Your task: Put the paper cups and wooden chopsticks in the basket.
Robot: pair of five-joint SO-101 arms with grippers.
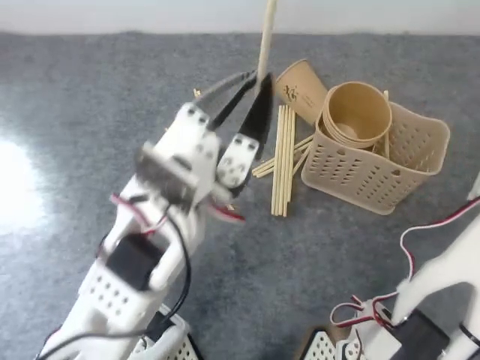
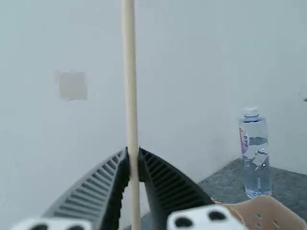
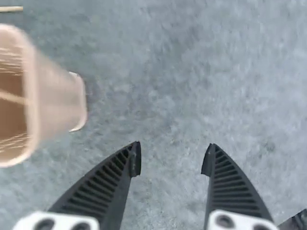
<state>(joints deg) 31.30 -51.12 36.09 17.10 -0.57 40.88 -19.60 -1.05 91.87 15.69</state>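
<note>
The held chopstick (image 1: 265,37) runs off the high view's edge at 12 o'clock. The basket (image 1: 360,176) wall hides the lower parts of the nested cups (image 1: 360,116), so their count is unclear. At 5 o'clock the right arm (image 1: 442,285) is cut off.

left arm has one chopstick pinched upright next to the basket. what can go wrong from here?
1. The chopstick is held only at the tips of the left jaws, with a long free length above, so it may pivot or slip when tilted.
2. The stacked cups fill much of the basket, so it could glance off a rim and fall outside.
3. A low swing may scatter the loose chopsticks beside it.
</note>
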